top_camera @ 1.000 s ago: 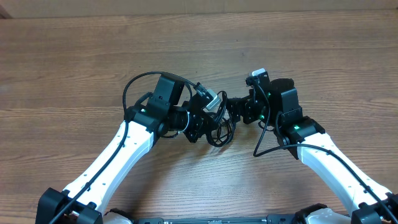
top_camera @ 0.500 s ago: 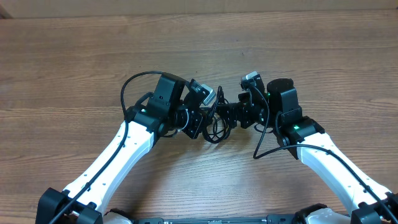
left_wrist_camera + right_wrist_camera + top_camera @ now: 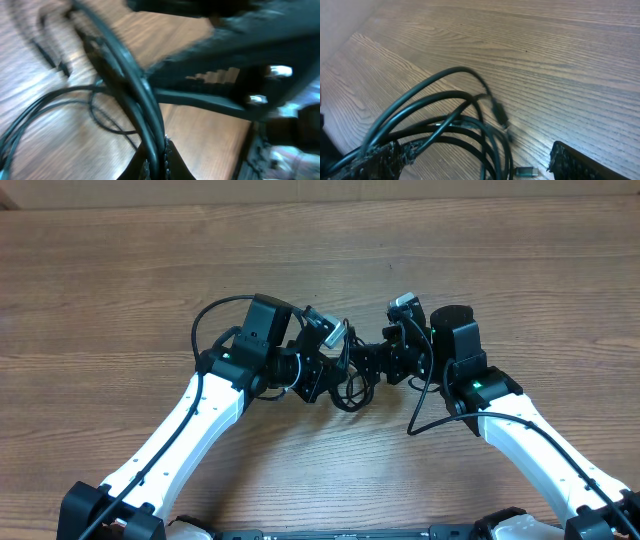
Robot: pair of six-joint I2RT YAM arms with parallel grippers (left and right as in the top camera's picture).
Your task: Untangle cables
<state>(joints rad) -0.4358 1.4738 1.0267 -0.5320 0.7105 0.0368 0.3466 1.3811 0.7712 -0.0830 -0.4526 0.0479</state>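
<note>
Since the cables (image 3: 348, 383) are gathered in one bundle near the middle of the desk (image 3: 110, 270), well apart from every edge and corner, the step in hand is judged to be the drawing apart of that bundle between the two arms. The left pincer (image 3: 157, 165) is seen all but closed, with a few strands pinched between its fingers, though that view is blurred. The right pincer (image 3: 475, 152) is spread wide and nothing is gripped by it; the loops are merely draped against one of its fingers.

For the step to be done well, a single strand should be picked out by the right pincer, best close to a plug end, and closed on before any pull is made. The pull should then be kept slow and directed toward the right edge, so that loops are slid free and not cinched into a knot.

By count: one bundle, two pincers, and two plug ends (image 3: 501, 119) in the right wrist view. Four or five loops are counted there, but how many separate cables are formed by them cannot be told.
</note>
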